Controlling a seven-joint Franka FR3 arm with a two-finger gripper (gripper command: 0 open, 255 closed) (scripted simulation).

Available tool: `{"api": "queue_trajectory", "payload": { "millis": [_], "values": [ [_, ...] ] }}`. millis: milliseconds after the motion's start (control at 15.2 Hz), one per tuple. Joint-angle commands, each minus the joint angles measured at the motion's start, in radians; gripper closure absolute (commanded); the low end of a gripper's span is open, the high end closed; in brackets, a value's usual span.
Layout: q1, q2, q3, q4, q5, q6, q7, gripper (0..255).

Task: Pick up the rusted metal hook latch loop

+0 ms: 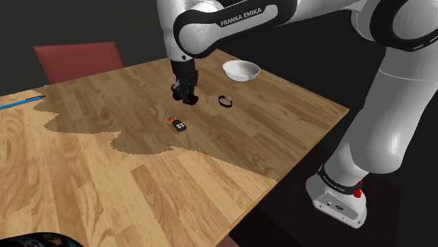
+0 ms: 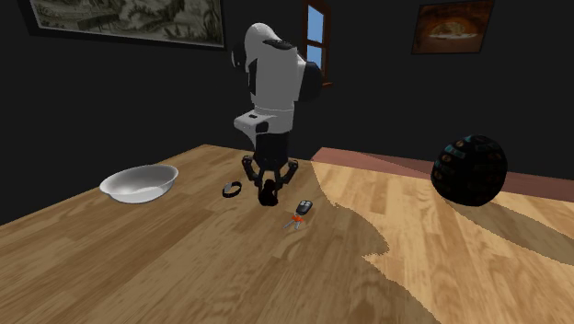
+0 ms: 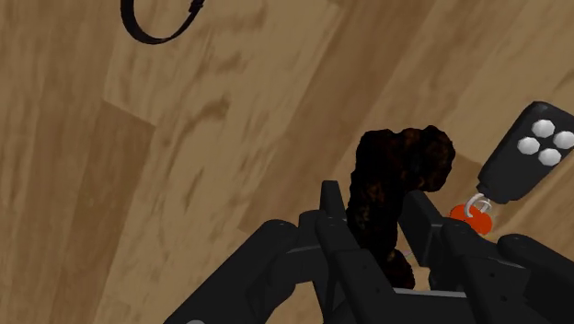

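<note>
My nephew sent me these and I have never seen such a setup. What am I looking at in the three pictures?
This is a simulated white robot arm on a stand beside a wooden table. The shoulder view looks down from beside the stand. The second exterior view faces the arm across the table. The wrist view comes from a camera on the hand itself, looking along its fingers. The black two-fingered end effector is closed on a dark, rusty hook latch, low over the table. Also lying on the table are a white bowl, a black ring and a black key fob with a red tag.
</note>
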Motion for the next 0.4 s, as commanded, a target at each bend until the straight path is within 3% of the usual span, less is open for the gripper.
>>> {"api": "queue_trajectory", "payload": {
  "millis": [0,330],
  "values": [
    [0.000,-0.005,0.001,0.022,0.003,-0.027,-0.004,255],
    [0.001,-0.012,0.002,0.056,0.007,-0.067,-0.009,255]
  ]
}}
